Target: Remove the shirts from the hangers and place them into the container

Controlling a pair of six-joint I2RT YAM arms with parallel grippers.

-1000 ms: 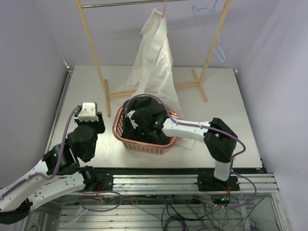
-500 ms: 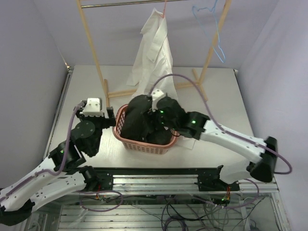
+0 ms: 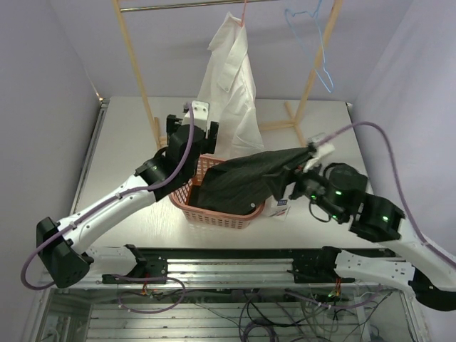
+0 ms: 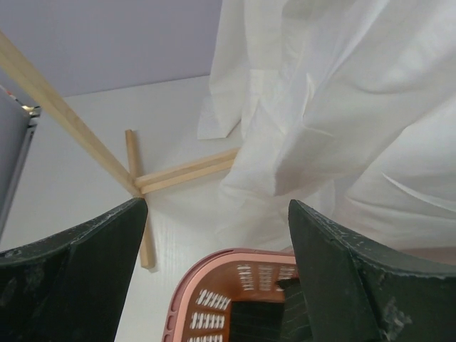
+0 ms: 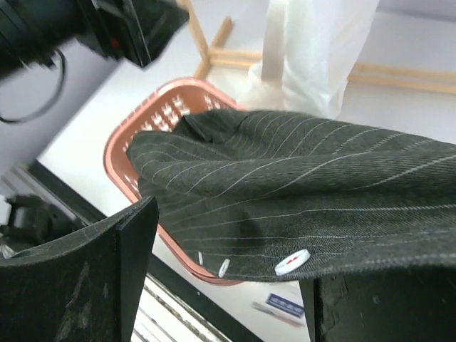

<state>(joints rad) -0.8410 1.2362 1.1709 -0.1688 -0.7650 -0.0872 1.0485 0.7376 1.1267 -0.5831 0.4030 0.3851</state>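
On the left side of the top view, the left gripper (image 3: 192,127) is up near the wooden rack (image 3: 139,85). Its two fingers are wide apart and hold nothing. Just past it hangs the white shirt (image 3: 231,92), on the pink hanger (image 3: 244,13) at the top middle. Under them, in the middle of the table, sits the pink basket (image 3: 214,216). One end of the dark striped shirt (image 3: 246,178) is in the basket, and the rest goes up and to the right, out over the rim. The blue hanger (image 3: 318,50) hangs bare at the upper right. On the right, the right gripper (image 5: 231,246) has its fingers apart, and the dark shirt lies across one of them.
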